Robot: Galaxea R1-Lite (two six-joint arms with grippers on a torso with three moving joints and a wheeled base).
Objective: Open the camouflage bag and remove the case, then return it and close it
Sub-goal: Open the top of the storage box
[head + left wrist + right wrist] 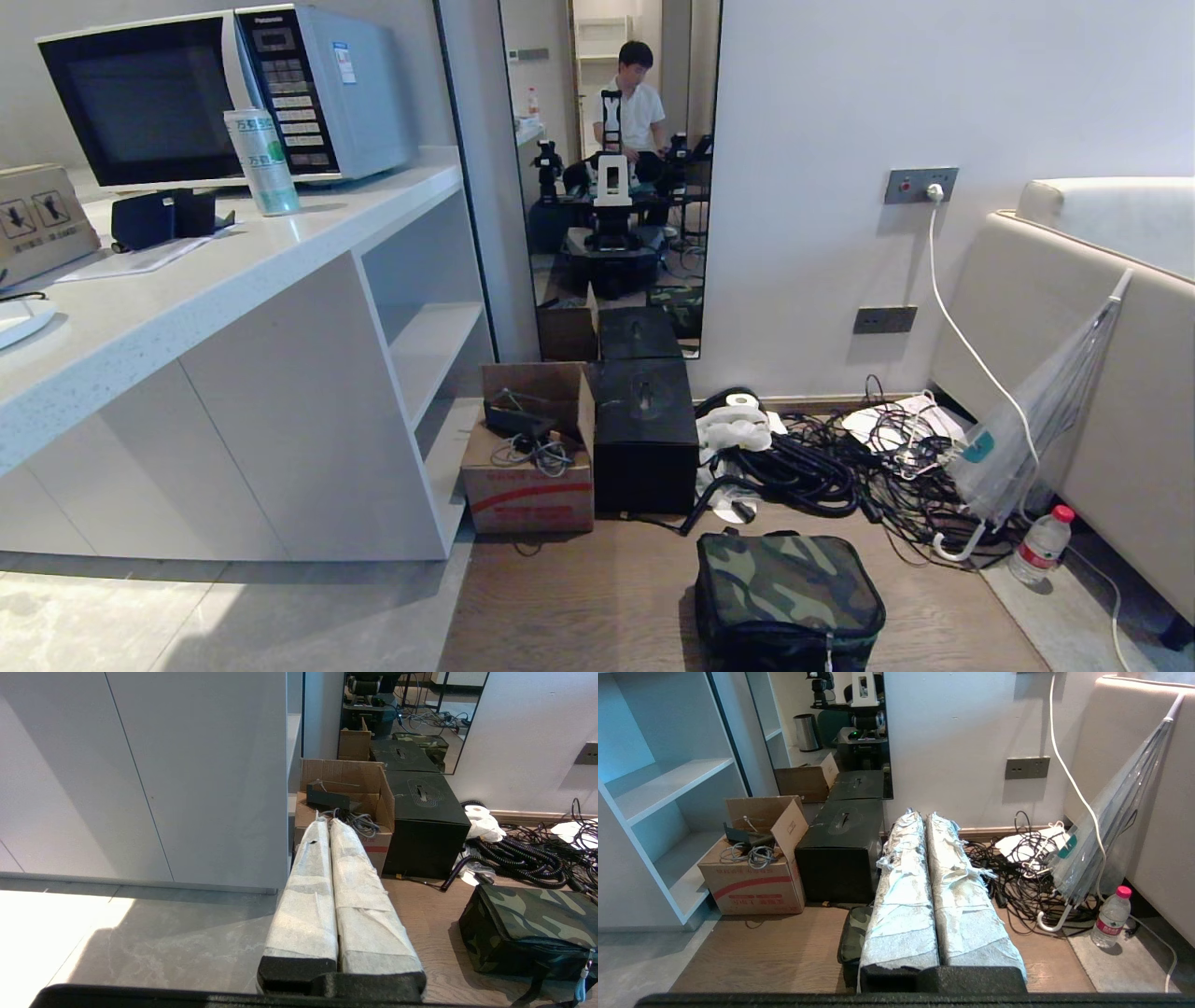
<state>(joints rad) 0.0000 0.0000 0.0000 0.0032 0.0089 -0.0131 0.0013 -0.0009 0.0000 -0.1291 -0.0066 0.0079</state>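
Camouflage bag [789, 588] lies zipped on the floor near tangled cables [831, 457] (left gripper [329, 823] and right gripper [920, 816] pressed closed).

A closed camouflage bag [789, 597] sits on the wooden floor [597, 597]; behind it stand a black box [646, 439] and an open cardboard box [532, 462]; tangled cables [840, 457] lie beside; a microwave [224, 93] tops the white surface [233, 271].

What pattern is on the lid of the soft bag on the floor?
Green, brown and black camouflage on the camouflage bag; the head view shows it best.
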